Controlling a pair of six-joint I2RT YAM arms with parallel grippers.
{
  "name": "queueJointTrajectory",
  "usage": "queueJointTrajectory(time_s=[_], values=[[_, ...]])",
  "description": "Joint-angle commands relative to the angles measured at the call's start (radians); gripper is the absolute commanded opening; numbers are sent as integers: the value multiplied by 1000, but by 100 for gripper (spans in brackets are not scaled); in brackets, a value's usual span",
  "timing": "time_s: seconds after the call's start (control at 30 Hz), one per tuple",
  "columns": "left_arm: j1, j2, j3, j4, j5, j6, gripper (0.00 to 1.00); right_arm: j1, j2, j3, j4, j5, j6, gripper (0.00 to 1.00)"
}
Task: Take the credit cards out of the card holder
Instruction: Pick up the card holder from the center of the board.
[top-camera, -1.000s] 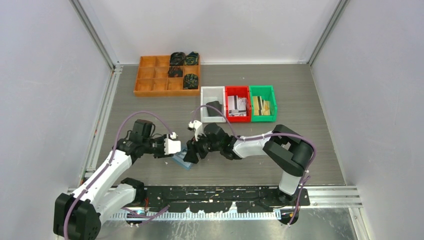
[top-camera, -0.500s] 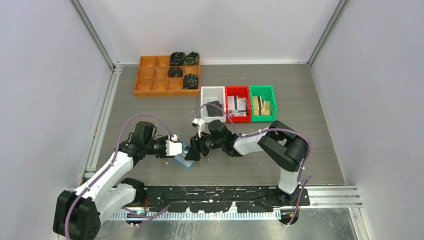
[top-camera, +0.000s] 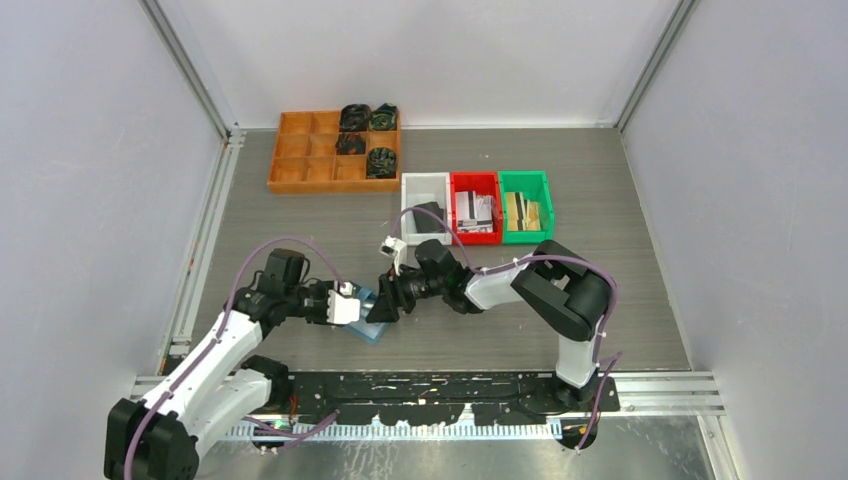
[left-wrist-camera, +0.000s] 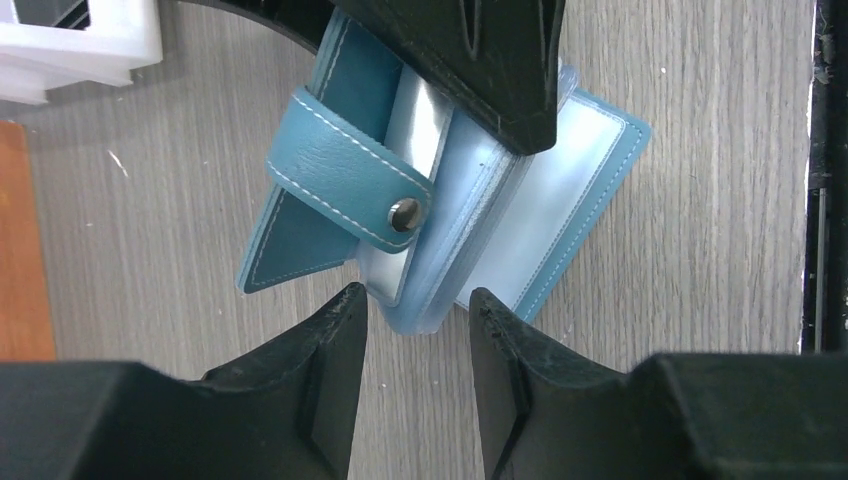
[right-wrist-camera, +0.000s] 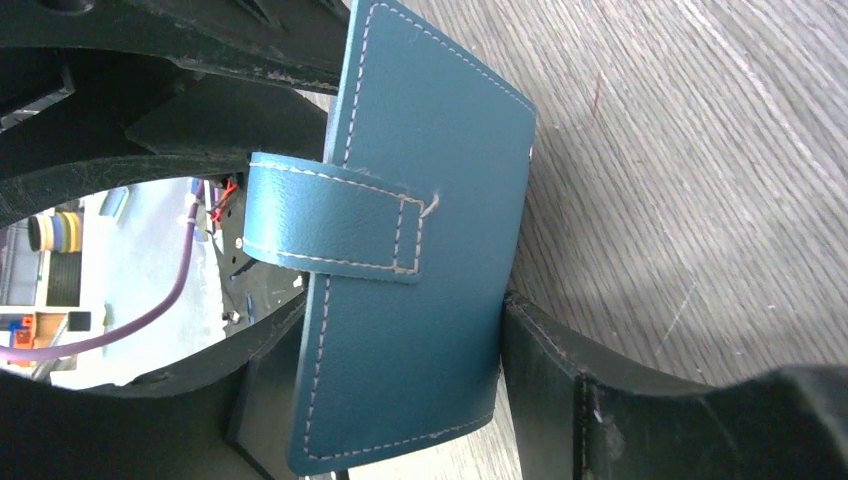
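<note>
Grips card holder (left-wrist-camera: 590, 190) by its cover with right gripper (right-wrist-camera: 405, 380), centre frame; holds left gripper (left-wrist-camera: 418, 370) parted just beside it.

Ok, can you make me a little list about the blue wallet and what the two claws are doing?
wallet: blue, partly open on the table, strap unsnapped
right gripper: clamped on the wallet's cover
left gripper: open, tips by the clear pockets
cards: can't make any out in the pockets
</note>
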Motion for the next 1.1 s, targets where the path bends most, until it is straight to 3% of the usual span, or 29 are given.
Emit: queueJointTrajectory(time_s=[0.0,0.17,0.5,0.73,1.07], values=[[-4,-54,-18,6,35,25,43,-1,4,39,115,-42,37,58],[-3,-60,18,-8,25,-42,42,-2,21,38,125,-47,49,60],[-4,-95,33,-125,47,-24,42,-7,56,31,168,-52,77,63],[-4,-13,133,-54,54,-231,41,-8,63,33,182,-59,90,63],[-4,-52,20,46,12,-153,40,-18,67,34,196,-78,119,63]])
